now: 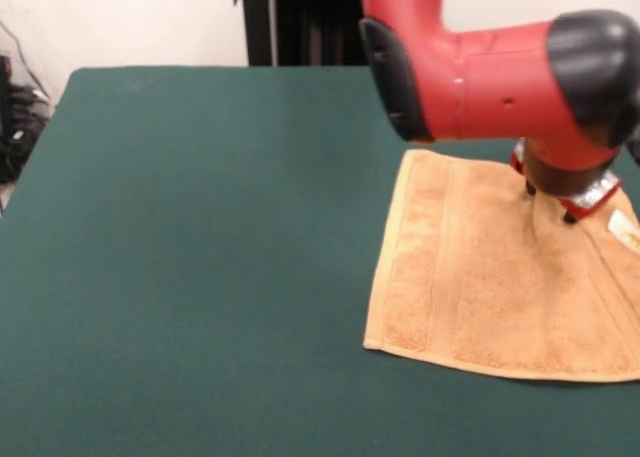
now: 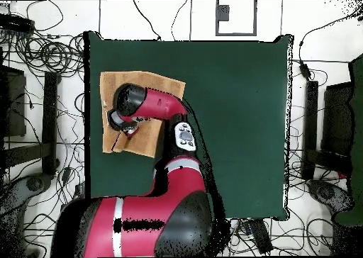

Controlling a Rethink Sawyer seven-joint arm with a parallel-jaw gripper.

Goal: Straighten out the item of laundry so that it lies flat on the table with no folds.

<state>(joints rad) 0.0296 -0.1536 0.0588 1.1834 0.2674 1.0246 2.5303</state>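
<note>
The towel (image 1: 490, 267) lies at one side of the table (image 1: 200, 257), close to that side's edge; in the overhead view it occupies a corner region, with the wide remainder of the green surface bare. The gripper (image 1: 550, 202) stands directly over the towel, near its far part, tips at or touching the pile; it is released, not clenched on cloth. The towel's border bands run from far to near in the front view, and a small white tag (image 1: 625, 229) shows just beside the gripper. The visible portion looks largely flat; the part beyond the frame edge and under the arm is unverified. Open room for any spreading stroke lies toward the table centre, not toward the adjacent edge
</note>
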